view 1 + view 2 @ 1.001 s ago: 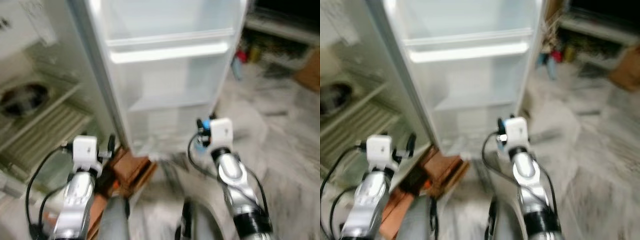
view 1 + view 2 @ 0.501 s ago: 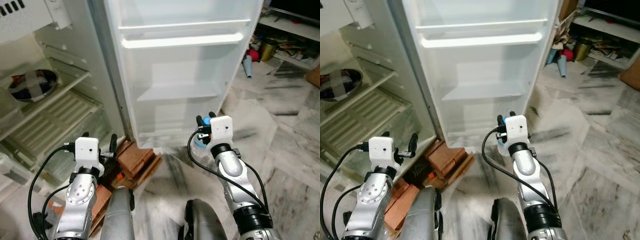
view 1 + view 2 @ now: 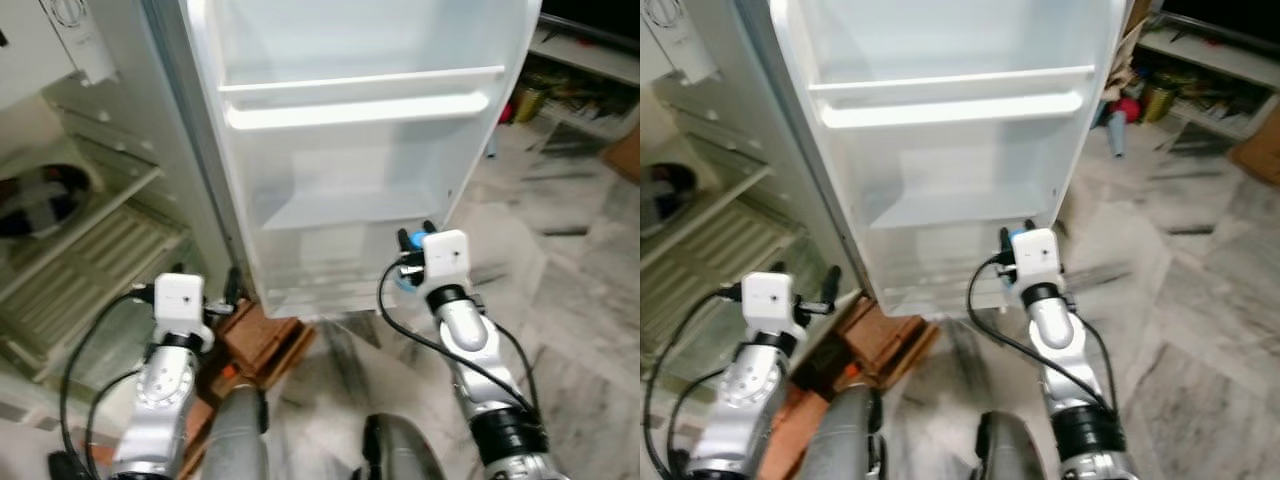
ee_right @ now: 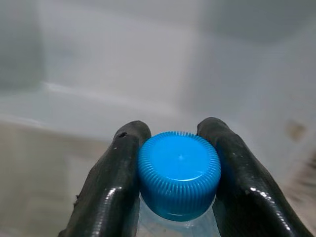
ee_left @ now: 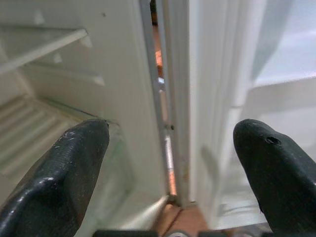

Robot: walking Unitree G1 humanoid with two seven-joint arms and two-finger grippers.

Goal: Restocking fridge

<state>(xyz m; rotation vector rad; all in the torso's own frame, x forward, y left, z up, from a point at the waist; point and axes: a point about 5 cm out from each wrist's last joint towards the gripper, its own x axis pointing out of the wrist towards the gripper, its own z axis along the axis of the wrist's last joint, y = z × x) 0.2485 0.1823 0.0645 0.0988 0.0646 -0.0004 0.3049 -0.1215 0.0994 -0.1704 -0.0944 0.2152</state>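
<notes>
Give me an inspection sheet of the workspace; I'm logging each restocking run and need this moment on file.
Surface: marbled tile floor, grey streaks.
Job's things: fridge door open, its door shelves bare; bottle with blue cap held at the neck.
Clutter: reddish bricks at the fridge's foot; dark bowl on an inner shelf.
Grippers: right gripper shut on the bottle, in front of the lowest door shelf; left gripper open, facing the hinge gap between door and fridge body.
Cables: black cables loop from each wrist camera along its arm.
Surroundings: low shelf with assorted items to the right, blurred.
</notes>
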